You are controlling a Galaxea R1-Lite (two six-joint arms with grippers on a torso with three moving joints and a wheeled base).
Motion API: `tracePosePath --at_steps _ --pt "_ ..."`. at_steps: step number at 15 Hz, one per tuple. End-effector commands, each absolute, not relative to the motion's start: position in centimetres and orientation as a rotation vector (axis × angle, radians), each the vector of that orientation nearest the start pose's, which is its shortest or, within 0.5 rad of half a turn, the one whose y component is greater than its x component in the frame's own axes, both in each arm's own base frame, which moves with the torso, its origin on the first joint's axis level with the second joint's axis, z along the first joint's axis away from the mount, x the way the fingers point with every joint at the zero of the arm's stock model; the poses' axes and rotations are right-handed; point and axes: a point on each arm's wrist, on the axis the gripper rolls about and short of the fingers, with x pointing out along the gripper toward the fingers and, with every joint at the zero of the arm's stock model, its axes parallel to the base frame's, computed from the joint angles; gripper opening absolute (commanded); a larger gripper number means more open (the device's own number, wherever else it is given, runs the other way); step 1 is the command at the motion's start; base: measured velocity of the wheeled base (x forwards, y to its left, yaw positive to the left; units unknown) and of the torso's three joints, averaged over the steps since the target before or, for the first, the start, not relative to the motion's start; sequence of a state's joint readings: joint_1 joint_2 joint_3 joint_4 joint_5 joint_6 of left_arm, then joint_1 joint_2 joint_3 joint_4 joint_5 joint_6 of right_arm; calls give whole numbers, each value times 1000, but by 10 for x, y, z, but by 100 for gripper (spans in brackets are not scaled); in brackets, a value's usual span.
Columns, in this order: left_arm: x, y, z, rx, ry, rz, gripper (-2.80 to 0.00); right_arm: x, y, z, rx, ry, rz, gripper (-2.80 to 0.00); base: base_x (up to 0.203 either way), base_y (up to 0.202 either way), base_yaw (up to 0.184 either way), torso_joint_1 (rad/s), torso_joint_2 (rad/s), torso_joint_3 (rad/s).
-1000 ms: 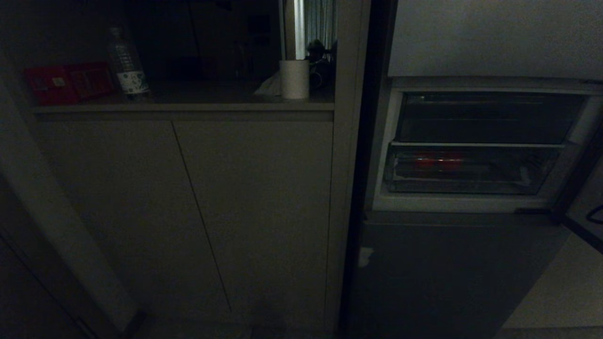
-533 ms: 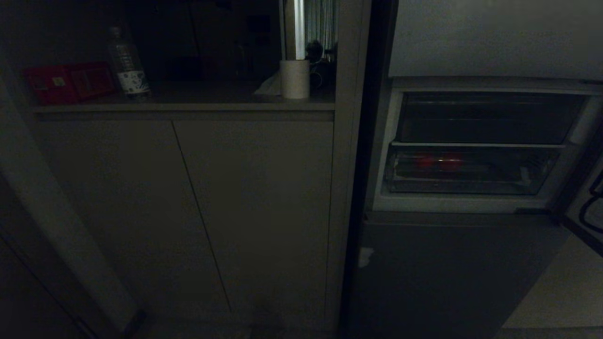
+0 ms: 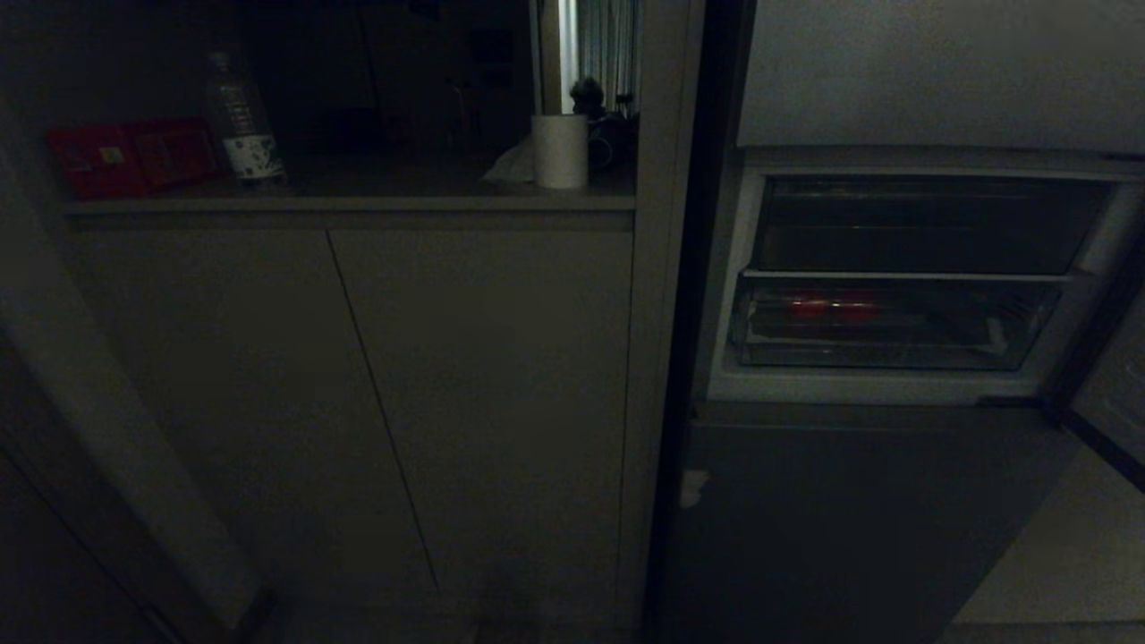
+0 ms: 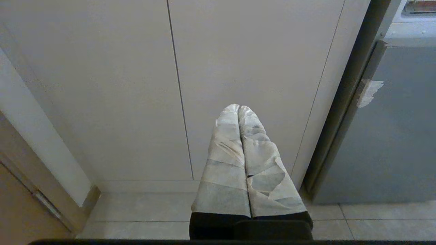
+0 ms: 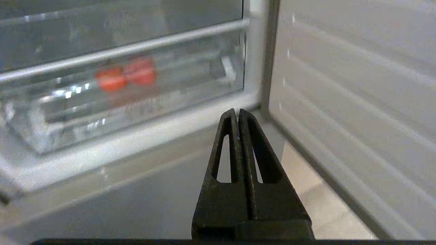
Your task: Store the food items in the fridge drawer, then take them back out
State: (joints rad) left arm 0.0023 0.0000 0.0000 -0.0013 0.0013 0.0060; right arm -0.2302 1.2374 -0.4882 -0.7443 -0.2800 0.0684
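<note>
The right tool (image 5: 237, 114), pressed shut and empty, could knock the closed drawer (image 5: 112, 102) holding two red foods (image 5: 125, 75).

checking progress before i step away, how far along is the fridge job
Storing looks done: both food items lie inside the fridge drawer, which sits pushed in. Nothing is in hand: the right gripper is shut and empty outside the fridge; the left gripper is shut by the cabinets. Taking them back out remains.

I can read no words or numbers anywhere; the bottle (image 3: 240, 116) on the shelf carries a label, too dim to make out.
</note>
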Motion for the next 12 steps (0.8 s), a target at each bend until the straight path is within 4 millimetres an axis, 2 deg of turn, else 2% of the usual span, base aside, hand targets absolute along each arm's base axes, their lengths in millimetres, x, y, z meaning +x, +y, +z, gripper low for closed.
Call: tracePosePath --at_steps 1,12 --pt "-23 0 76 6 -2 5 -280 162 -43 222 78 -21 -506 -280 0 0 0 0 0 0" --pt "-23 0 76 6 -2 5 -280 165 -43 215 104 7 -498 -280 0 0 0 0 0 0"
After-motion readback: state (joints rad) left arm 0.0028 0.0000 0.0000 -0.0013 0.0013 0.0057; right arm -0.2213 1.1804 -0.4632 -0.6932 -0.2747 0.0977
